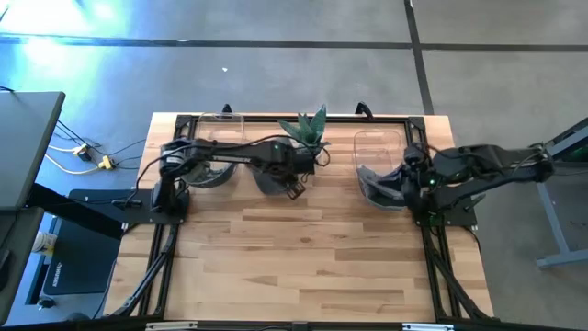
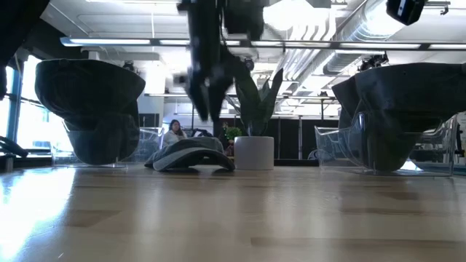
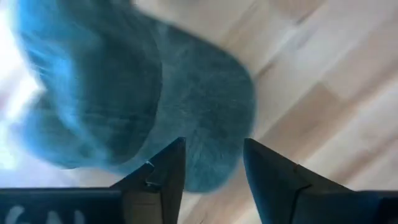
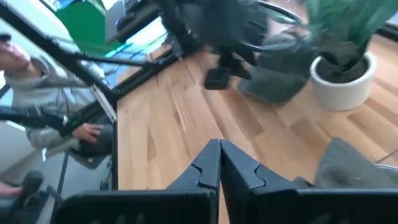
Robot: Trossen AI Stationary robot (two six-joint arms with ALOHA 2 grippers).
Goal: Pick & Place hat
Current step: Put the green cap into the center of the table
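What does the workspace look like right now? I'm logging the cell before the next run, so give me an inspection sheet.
Surface: wooden table, front half bare.
Job's things: grey hat lying flat on the table beside the plant; more hats on clear stands, left and right.
Clutter: potted plant at the back edge.
Grippers: left pincer open above the lying hat; right pincer shut, by the right stand.
Cables: yellow-plugged leads on the floor, left.
Surroundings: a person beside the table; another person seated far behind.

overhead, table-level, two wrist views
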